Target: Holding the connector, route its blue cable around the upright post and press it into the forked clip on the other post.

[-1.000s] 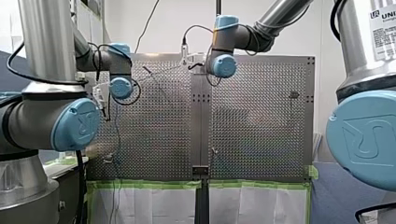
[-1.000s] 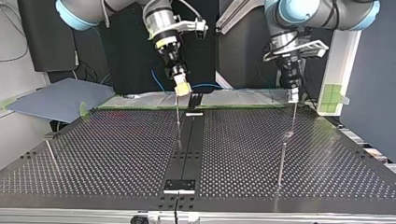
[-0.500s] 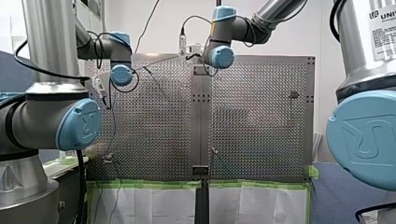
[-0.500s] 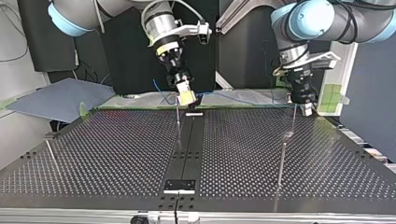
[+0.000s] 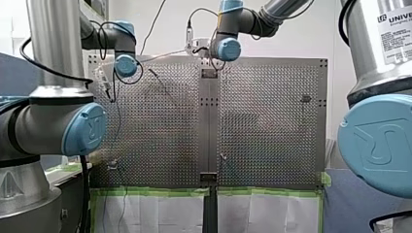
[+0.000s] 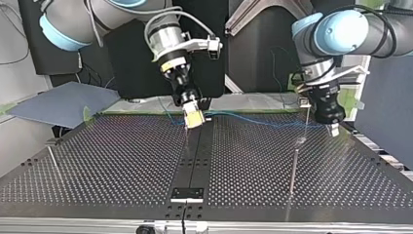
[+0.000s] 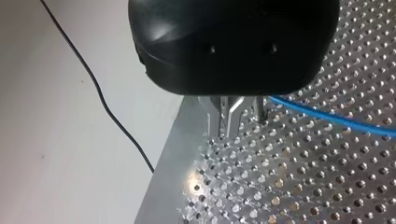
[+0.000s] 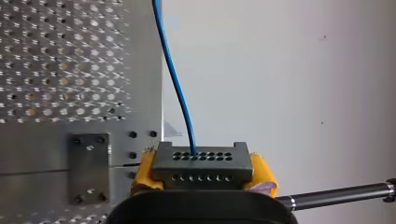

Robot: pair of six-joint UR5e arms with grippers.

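Perforated steel table [image 6: 122, 156]; right end effector [image 8: 203, 172] clamps blocky grey connector [image 8: 201, 163]; left end effector [image 7: 225, 123] closed

This is a robotics lab: a perforated metal table [image 6: 122, 161] edged with green tape [image 5: 145, 192] lies close by my right gripper [image 6: 194, 118]. Two industrial arms with blue joint caps, my left arm [image 5: 58, 128] and my right arm [image 5: 379, 141], reach over it before a bare white wall [image 5: 311, 34].
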